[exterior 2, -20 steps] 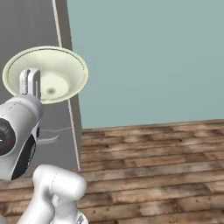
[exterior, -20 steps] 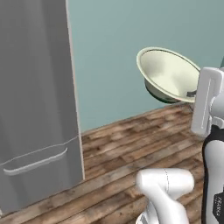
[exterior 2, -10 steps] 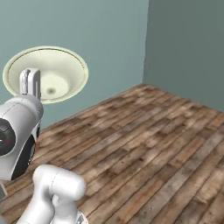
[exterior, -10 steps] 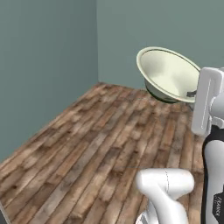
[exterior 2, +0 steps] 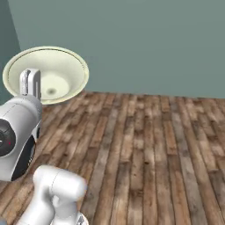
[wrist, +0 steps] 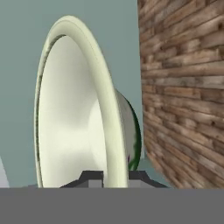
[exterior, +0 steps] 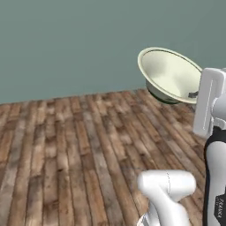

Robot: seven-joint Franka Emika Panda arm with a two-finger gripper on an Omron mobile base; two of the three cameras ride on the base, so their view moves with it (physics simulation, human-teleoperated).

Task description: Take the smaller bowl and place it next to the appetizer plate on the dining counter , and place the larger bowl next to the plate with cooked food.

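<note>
Change since earlier: Between the earlier pictures and this moment the whole background swung. The grey fridge-like panel and then the room corner gave way to a flat teal wall and wooden plank floor (exterior: 79,145), which was the base turning and not the things moving. The bowl sat at the same spot relative to the arm in both base views.

Jaws: the two-finger gripper (wrist: 114,177) was closed on the rim of the larger bowl, one dark finger tip on the inner face and one on the outer. The rim passed straight between them.

Larger bowl: the wide flared cream-white ceramic bowl with a dark green patterned band (exterior: 171,75) was held aloft, clear of the floor. Its mouth tilted up and toward the cameras, so the inside showed in the right base view (exterior 2: 46,74). In the hand view the bowl stood edge-on, rising directly away from the jaws, with the green band on the outer side (wrist: 136,131).

Arm: the white Franka arm (exterior 2: 17,132) was folded close over the base, hand raised.

Key relation: the bowl lay straight ahead of the jaws, pinched at its near rim, its flat base facing sideways.

Judgement: this looked like the carry phase. No counter or plate was in sight yet, so placing probably waits on more driving.
</note>
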